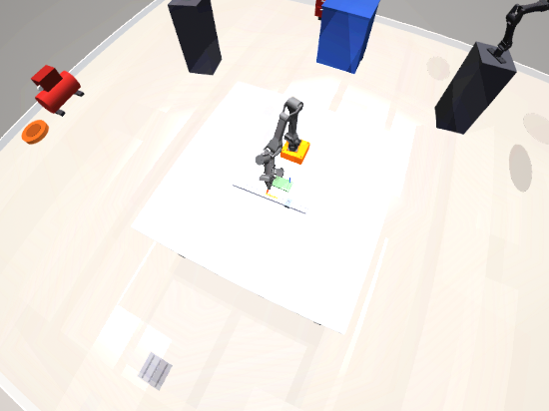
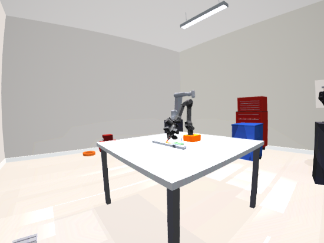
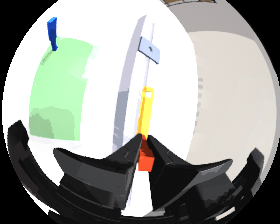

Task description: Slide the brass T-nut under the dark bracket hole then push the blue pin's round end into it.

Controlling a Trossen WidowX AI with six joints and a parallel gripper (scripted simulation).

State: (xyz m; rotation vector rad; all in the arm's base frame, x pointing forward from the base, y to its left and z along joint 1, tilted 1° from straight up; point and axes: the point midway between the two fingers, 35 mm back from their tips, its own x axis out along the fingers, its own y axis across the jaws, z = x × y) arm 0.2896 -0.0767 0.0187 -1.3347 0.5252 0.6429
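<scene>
You've got the gripper point(image 1: 269, 188) point(image 2: 168, 140) point(image 3: 144, 136) nearly closed on the orange handle point(image 3: 146, 162), brass T-nut point(image 3: 145, 112) over the silvery aluminum rail point(image 1: 245, 190) point(image 2: 157, 143) point(image 3: 131, 70), inside the table's point(image 1: 225, 246) point(image 2: 177, 163) point(image 3: 107, 25) edges. Likely light, rigid; grip high, beware twisting!

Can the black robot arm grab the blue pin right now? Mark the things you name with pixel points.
Probably not yet: its pincer point(image 1: 269, 189) point(image 2: 167, 140) point(image 3: 144, 137) is shut on the orange handle point(image 3: 145, 162). The blue pin point(image 3: 52, 32) stands up at the green tray point(image 3: 60, 90), and nothing seems to block it.
</scene>
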